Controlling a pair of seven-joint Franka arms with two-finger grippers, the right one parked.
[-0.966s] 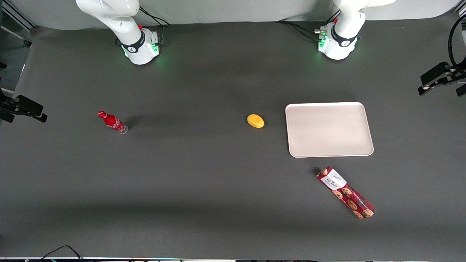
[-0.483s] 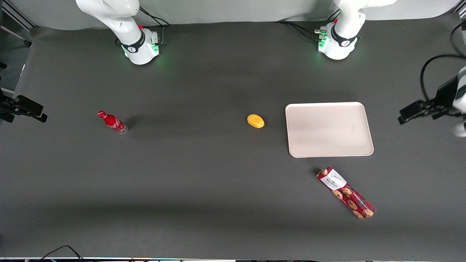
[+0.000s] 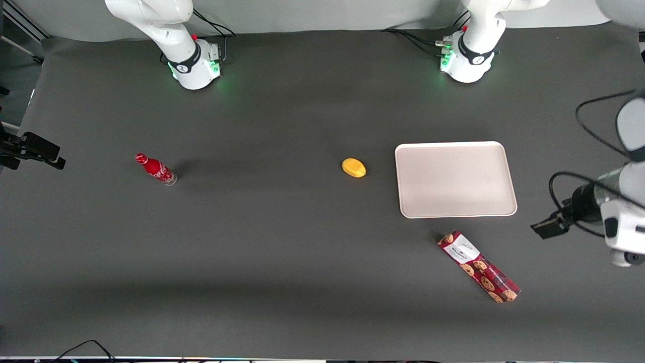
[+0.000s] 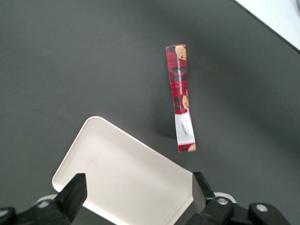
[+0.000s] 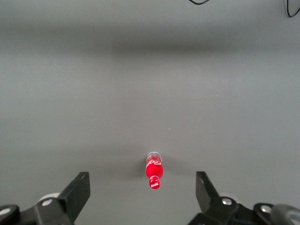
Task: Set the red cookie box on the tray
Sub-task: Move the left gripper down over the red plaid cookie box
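Wide open and holding nothing, the gripper (image 4: pixel 136 194) hangs in the air toward the working arm's end of the table. The red cookie box (image 3: pixel 478 266) (lying flat, at a slant) rests on the table near the tray (image 3: pixel 455 179), nearer the front camera, not touching it.

- Red cookie box (image 3: pixel 478 266) lies on surface (image 3: pixel 282 252), just beside tray (image 3: pixel 455 179), nearer the front camera.
- Gripper (image 4: pixel 136 194), fingers spread, hangs above tray's edge.
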